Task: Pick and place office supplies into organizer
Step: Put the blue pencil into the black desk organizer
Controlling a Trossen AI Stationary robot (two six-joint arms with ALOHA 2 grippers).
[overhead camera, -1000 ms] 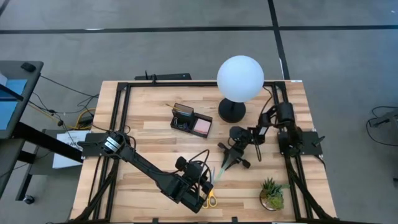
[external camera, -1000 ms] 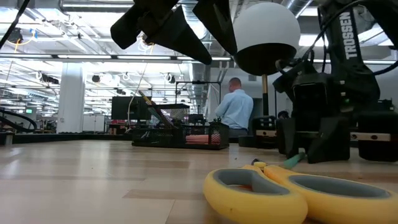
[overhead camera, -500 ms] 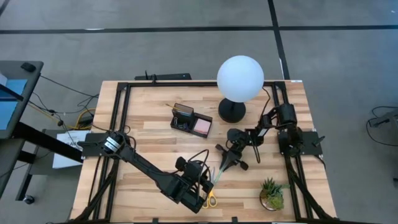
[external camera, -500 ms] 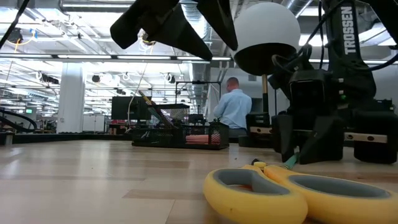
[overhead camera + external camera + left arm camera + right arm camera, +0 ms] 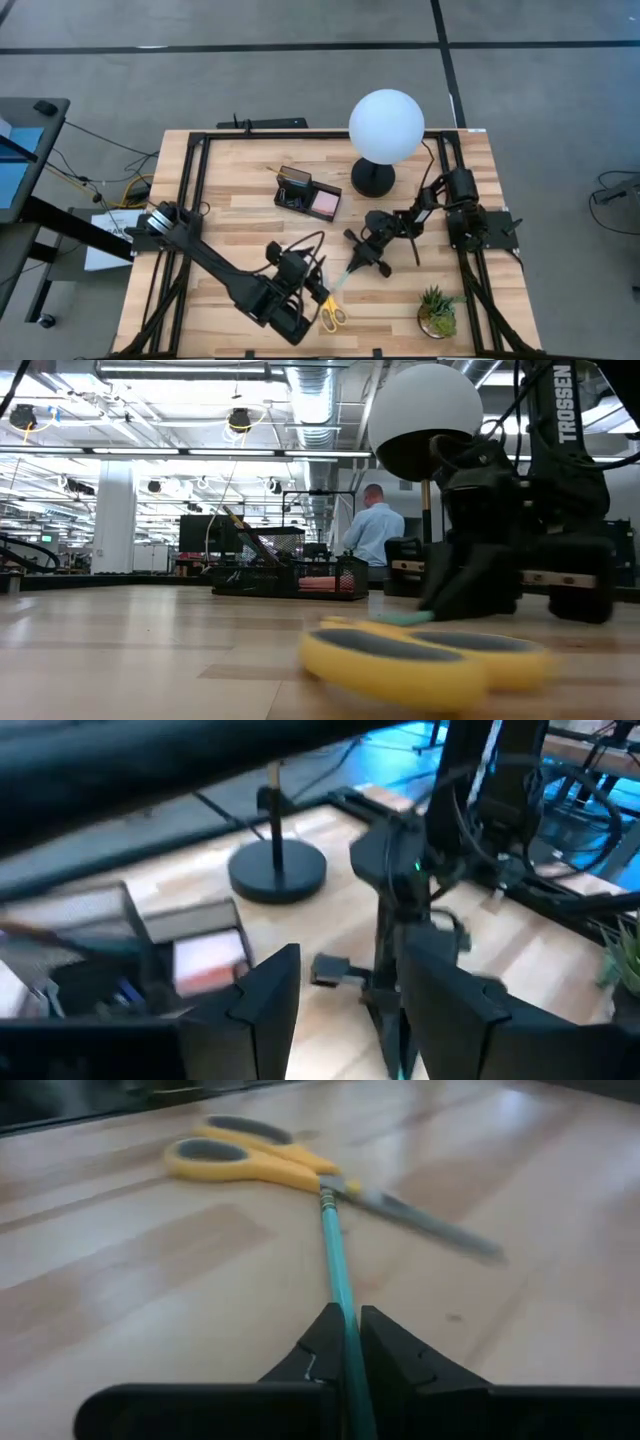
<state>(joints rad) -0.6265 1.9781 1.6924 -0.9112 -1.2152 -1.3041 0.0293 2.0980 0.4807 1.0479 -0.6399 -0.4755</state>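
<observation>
Pink pad (image 5: 324, 204) in the organizer (image 5: 307, 194). Teal pencil (image 5: 338, 1276) pinched by the right gripper (image 5: 358, 262), pointing toward the scissors (image 5: 330, 312). Left gripper (image 5: 340, 1010) apart, holding nothing.

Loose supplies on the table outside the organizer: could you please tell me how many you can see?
2: the scissors near the table's front edge, and the teal pencil touching them, gripped by the right pincer. Others may be hidden under the arms.
</observation>
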